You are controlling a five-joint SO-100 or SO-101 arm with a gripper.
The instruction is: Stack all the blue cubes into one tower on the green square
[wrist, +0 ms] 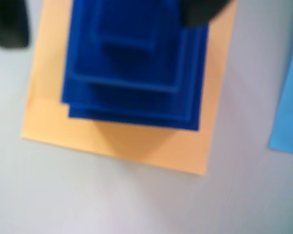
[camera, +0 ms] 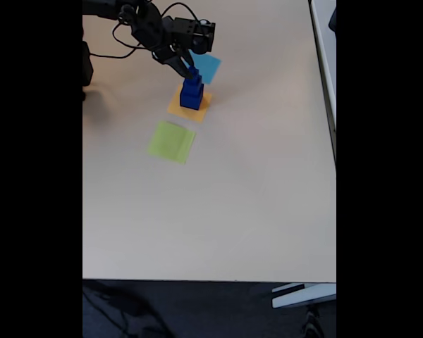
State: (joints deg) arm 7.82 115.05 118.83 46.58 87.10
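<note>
Pale worktop [camera: 218,211] carries three paper squares. On the orange square [wrist: 132,146] stands the tower [camera: 191,91] of glossy dark blue cubes, stepped from large to small, with the end effector [camera: 185,68] at its top, fingertips flanking the smallest cube; grip unclear. Nearby, the green square [camera: 171,141] lies bare.

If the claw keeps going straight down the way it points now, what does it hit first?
Most likely the top of the tower standing on the orange square. The claw points down at it, with the fingers on either side of the smallest cube. Depth is unclear, so contact may already exist.
</note>
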